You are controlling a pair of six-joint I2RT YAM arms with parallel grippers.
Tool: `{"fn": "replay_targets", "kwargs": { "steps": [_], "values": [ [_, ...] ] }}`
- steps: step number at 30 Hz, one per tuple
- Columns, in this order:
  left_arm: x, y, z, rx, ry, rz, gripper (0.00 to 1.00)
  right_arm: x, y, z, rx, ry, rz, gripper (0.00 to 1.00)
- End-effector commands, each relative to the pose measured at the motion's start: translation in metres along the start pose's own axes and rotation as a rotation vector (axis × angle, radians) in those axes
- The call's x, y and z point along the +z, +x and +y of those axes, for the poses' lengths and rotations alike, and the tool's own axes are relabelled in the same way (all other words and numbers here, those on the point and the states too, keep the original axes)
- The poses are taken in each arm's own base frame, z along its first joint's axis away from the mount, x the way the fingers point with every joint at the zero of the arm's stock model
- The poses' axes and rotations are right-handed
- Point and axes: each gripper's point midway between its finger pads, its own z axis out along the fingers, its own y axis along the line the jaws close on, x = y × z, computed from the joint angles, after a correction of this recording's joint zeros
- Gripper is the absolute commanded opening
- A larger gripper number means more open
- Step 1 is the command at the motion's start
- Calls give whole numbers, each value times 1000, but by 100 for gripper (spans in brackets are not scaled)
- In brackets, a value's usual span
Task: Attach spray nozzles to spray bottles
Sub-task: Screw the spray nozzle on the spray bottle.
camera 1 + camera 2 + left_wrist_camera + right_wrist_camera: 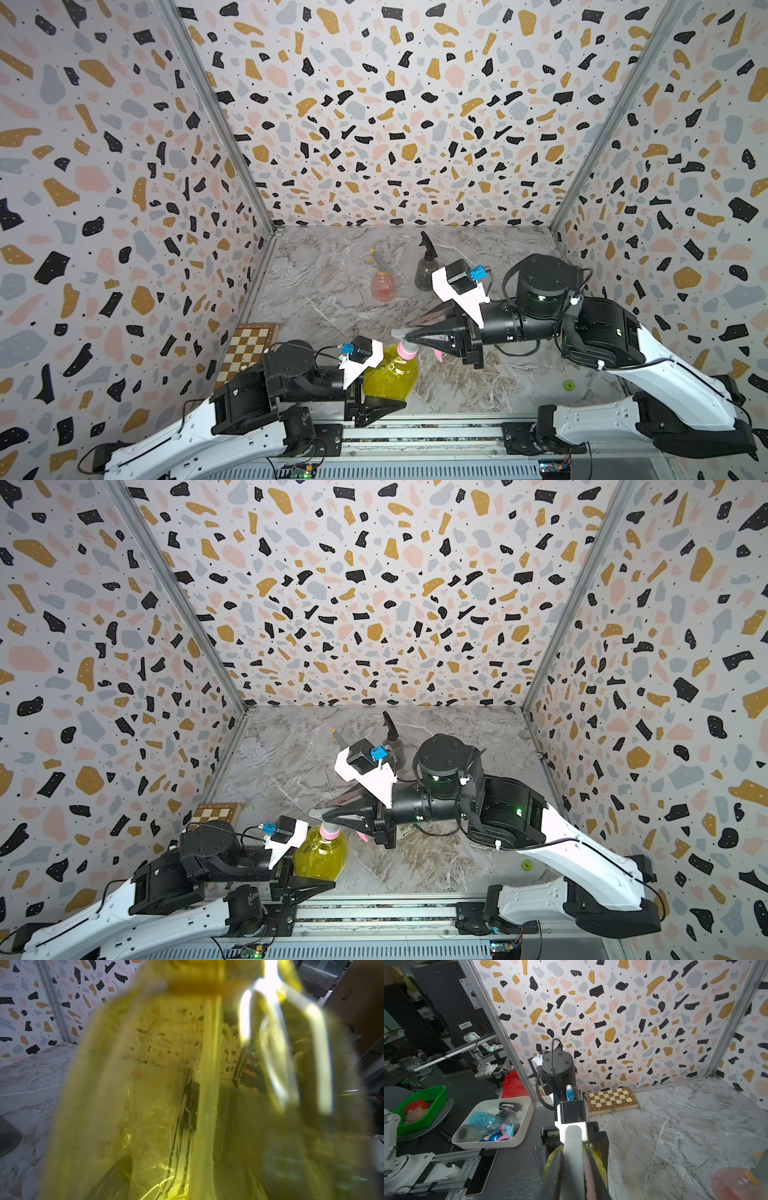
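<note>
Yellow plastic crowds the left wrist view, where the yellow bottle [145,1105] sits right against the lens with a pale dip tube [207,1084] running down inside it. In both top views this bottle is held up in the air above the front part of the table [332,299], and the left end effector [384,384] is gripping its body from the left side. The grey-and-pink nozzle [405,350] sits on the bottle's neck, pink collar down, and the right end effector [415,332] is clamped tight on the nozzle's grey head; the right wrist view shows a finger on either side of that head [572,1147]. Farther back, well apart from the arms, the pink bottle [383,286] carries the grey-and-orange nozzle [379,261], and just beside it the dark grey bottle [424,274] carries the black nozzle [428,245]. A folded chessboard [245,353] lies against the left wall, and a small green object [568,385] lies near the right arm.
</note>
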Motion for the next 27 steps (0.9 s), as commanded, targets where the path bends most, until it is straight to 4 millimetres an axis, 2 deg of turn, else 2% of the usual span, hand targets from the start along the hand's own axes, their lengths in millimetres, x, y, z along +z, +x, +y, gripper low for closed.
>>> {"fn": "replay_targets", "kwargs": {
  "steps": [1, 7, 11, 17, 27],
  "values": [
    [-11, -43, 10, 64, -98, -140, 0, 25, 45, -21, 108, 91, 155, 0],
    [-17, -52, 22, 79, -182, -178, 0, 32, 62, -43, 243, 212, 177, 0],
    [-17, -56, 30, 84, -225, -197, 0, 36, 75, -51, 338, 265, 188, 0],
    [-11, -54, 42, 70, -279, -175, 0, 40, 83, -61, 424, 378, 179, 2],
    [-11, -47, 44, 55, -278, -202, 0, 41, 68, -64, 385, 418, 152, 17]
  ]
}}
